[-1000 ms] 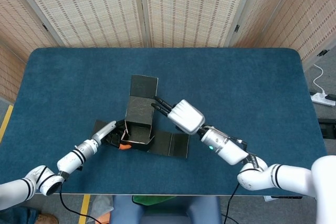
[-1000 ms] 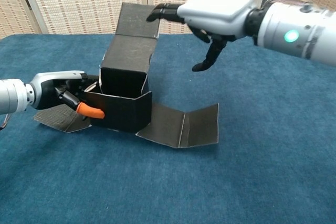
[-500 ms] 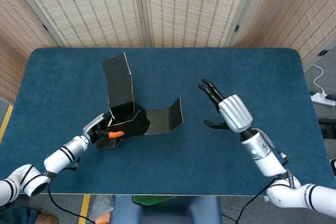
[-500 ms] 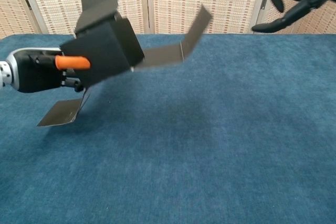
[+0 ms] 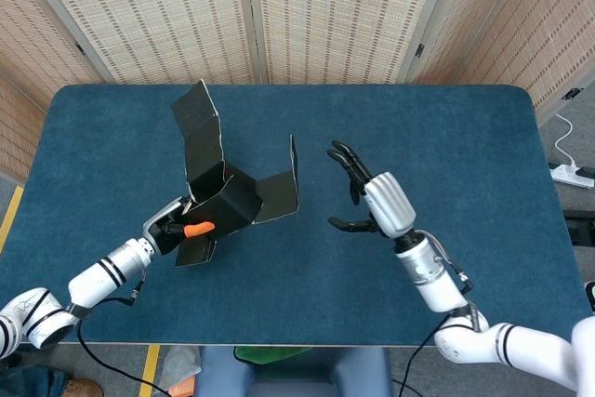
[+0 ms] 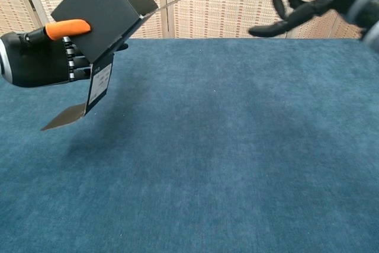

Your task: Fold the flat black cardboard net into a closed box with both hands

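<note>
My left hand grips the partly folded black cardboard box and holds it tilted up off the blue table. An orange-tipped thumb presses on the box's outer wall. One long flap sticks up toward the back, another flap stands to the right, and a small flap hangs below. My right hand hovers to the right of the box, fingers spread, touching nothing.
Woven folding screens stand behind the table. A white power strip lies on the floor at the far right. Blue table surface stretches in front of both hands.
My left hand has lifted and tipped the box further off the table. My right hand, which let go of the top flap a second ago, has drifted back toward the box.
</note>
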You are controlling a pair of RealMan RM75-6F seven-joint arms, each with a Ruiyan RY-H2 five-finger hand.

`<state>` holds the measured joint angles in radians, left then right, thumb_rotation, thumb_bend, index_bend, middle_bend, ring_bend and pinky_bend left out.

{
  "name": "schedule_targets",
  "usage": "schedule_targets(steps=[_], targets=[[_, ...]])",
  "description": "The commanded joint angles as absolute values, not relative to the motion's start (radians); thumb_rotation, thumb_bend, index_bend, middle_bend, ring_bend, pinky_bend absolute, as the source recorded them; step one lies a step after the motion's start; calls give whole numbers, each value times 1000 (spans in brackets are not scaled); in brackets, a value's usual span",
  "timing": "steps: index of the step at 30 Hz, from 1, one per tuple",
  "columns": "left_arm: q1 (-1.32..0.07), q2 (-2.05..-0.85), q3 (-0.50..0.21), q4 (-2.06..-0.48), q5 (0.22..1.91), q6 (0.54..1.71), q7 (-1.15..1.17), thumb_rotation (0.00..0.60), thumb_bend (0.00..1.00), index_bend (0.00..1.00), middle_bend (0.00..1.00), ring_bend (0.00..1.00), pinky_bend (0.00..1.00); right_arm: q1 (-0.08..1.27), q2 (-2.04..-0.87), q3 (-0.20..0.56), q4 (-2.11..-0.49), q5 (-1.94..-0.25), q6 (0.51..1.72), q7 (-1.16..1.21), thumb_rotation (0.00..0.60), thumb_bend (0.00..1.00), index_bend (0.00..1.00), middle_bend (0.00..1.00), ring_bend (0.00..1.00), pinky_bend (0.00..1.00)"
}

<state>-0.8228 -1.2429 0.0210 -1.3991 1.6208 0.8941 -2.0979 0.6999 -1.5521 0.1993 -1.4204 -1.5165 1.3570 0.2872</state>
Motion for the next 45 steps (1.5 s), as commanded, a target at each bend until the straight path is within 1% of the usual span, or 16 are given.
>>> schedule_targets(steps=[1,3,7,15,20,31,37,45], targets=[[-825,-1246,26,-1398,1621,895,-2084,600,205,310,318,562,646,751,-1627,261,-1384,-1511,1355,231,600,95,0,12,688,1000],[-825,-1249,32,-1392,1626,899,-2074,600,205,310,317,563,647,770,-1650,287,-1375,-1512,1362,200,600,94,0,20,691,1000],[-830,-1257,53,-1364,1670,928,-2059,600,204,306,312,562,646,809,-1662,312,-1367,-1522,1342,142,600,93,0,38,697,1000],[-855,-1271,85,-1333,1717,953,-2023,600,205,299,310,563,645,863,-1672,327,-1376,-1532,1293,69,600,92,0,46,700,1000],[-867,-1271,95,-1324,1716,946,-1926,600,205,298,310,562,645,881,-1678,328,-1377,-1532,1278,41,600,91,0,46,700,1000],[-881,-1282,103,-1311,1672,897,-1751,600,204,298,310,563,645,892,-1633,311,-1412,-1547,1249,3,600,69,0,53,705,1000],[-895,-1283,96,-1328,1644,861,-1664,600,204,298,310,563,645,915,-1643,266,-1398,-1580,1206,-68,600,62,0,53,705,1000],[-902,-1289,85,-1350,1594,800,-1483,600,202,296,309,563,645,939,-1669,227,-1342,-1643,1206,-143,600,61,0,53,705,1000]])
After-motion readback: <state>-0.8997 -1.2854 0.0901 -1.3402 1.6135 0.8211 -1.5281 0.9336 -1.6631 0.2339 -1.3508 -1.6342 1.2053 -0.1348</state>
